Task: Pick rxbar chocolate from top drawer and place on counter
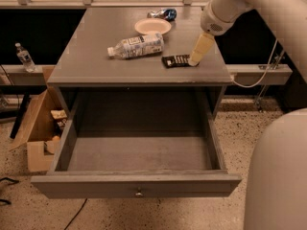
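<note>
While the top drawer (139, 153) is sitting pulled out w/ nothing inside, the rxbar chocolate (176, 60) is lying flat on the counter (86, 56), front-right, w/ the gripper (195, 59) hanging at its right end (grip state: can't tell), so prob. only retreat is remaining, plus release if that's not done yet.

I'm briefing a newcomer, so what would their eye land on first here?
The top drawer stands wide open at the front, with nothing visible inside. Next comes the gripper, low over the right side of the counter, at the right end of the rxbar chocolate lying flat there.
</note>
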`<state>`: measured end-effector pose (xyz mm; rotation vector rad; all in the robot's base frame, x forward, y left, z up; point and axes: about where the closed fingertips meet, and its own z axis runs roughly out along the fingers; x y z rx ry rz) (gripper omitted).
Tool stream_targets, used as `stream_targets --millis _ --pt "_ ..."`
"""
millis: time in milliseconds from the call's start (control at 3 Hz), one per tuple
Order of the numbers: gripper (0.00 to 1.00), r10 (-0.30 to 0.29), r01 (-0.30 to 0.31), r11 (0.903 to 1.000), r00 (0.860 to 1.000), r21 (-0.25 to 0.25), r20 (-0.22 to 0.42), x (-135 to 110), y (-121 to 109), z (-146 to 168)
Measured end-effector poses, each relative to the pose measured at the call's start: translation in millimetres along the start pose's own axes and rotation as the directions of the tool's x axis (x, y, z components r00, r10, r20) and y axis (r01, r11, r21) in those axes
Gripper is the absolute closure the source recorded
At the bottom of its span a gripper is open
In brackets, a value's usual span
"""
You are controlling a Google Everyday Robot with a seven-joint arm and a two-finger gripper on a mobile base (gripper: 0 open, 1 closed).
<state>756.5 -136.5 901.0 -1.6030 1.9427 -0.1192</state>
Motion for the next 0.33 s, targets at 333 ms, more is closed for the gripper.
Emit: stream_targets --millis 333 --pt "0.0 0.03 -0.029 0.999 0.999 0.033 -0.034 29.4 -5.3 -40.7"
